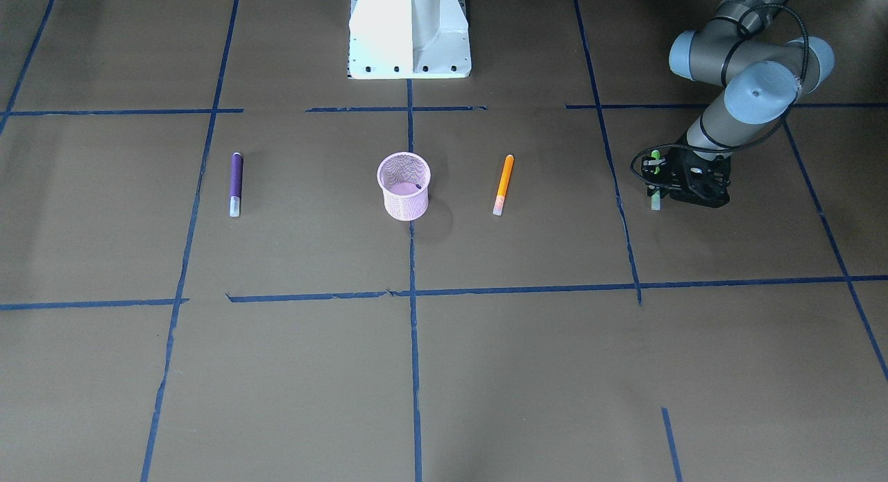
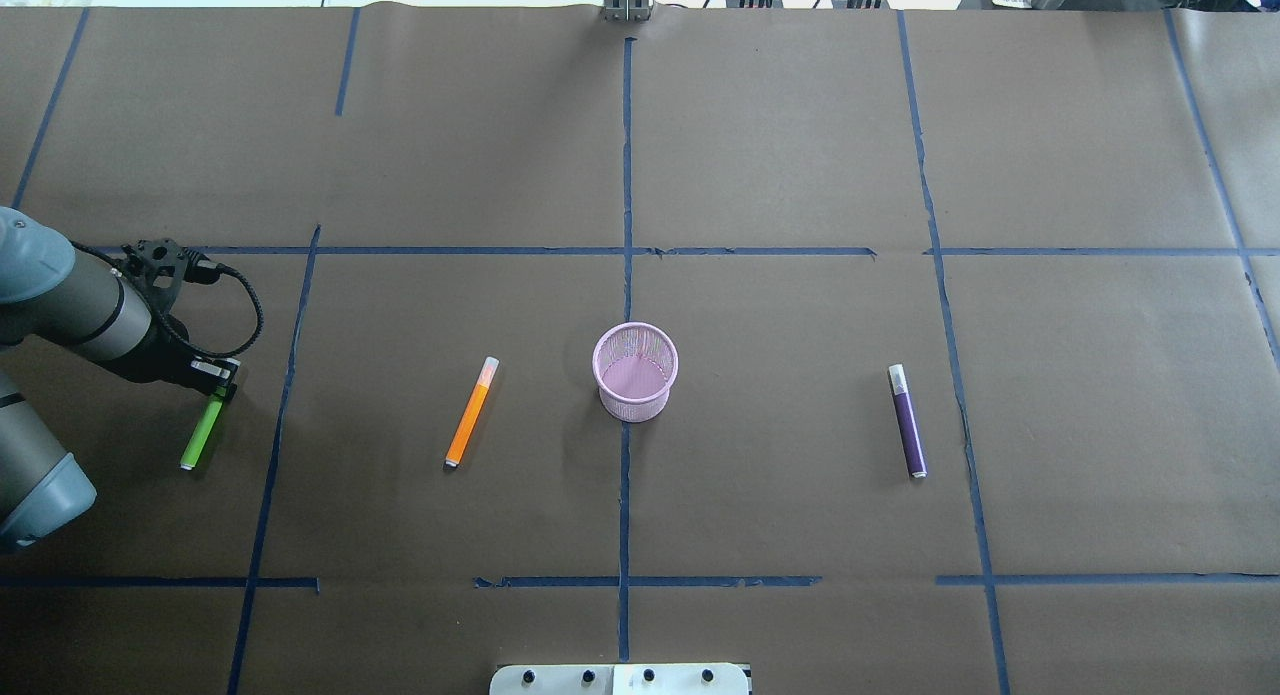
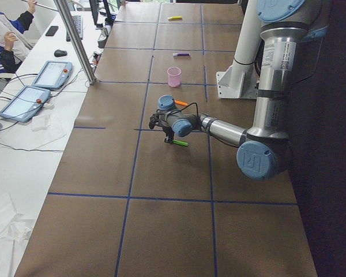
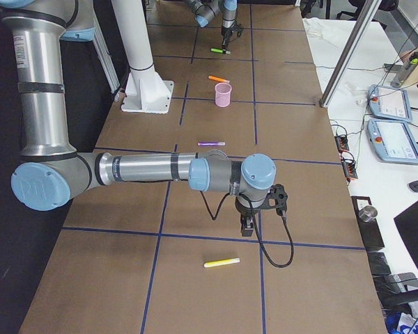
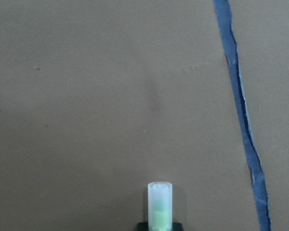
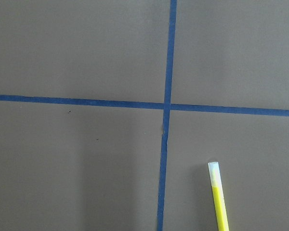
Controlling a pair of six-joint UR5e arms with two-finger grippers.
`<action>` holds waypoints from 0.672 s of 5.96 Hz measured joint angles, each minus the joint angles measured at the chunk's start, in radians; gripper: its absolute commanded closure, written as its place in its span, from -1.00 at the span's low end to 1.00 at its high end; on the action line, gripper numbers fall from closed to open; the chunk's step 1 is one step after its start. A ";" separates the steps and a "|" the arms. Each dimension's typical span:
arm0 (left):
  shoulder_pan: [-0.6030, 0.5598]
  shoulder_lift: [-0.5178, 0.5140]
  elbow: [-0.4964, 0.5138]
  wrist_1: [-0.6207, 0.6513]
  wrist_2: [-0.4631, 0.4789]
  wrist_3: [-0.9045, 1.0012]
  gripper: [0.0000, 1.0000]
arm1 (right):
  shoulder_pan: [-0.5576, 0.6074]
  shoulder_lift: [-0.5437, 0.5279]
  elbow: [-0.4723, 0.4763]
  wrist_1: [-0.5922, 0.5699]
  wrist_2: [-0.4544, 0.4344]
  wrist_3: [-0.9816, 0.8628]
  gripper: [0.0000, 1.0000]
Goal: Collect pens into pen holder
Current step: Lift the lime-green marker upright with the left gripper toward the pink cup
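The pink mesh pen holder [image 2: 636,372] stands upright at the table's centre, with no pens in it. An orange pen [image 2: 471,412] lies to its left and a purple pen [image 2: 908,420] to its right, both flat on the paper. A green pen [image 2: 200,433] is at the far left, where my left gripper [image 2: 222,385] is shut on it near the cap end. That pale cap [image 5: 160,201] pokes out in the left wrist view. My right gripper [image 4: 247,226] appears only in the exterior right view, high over the table; it is wide open.
A yellow pen [image 4: 221,263] lies near the right gripper, also in the right wrist view [image 6: 219,197]. The white robot base [image 1: 409,31] stands at the table's robot side. Blue tape lines cross the brown paper. A person [image 3: 6,29] sits at a side desk with tablets.
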 measured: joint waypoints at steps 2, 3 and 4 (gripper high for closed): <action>-0.010 0.006 -0.052 0.006 -0.005 -0.001 1.00 | 0.000 0.001 0.005 0.000 0.000 0.000 -1.00; -0.035 0.007 -0.111 0.011 -0.004 0.001 1.00 | 0.000 0.001 0.010 0.001 0.000 -0.001 -1.00; -0.066 -0.029 -0.152 0.011 0.000 0.005 1.00 | 0.000 0.001 0.010 0.001 0.000 -0.001 -1.00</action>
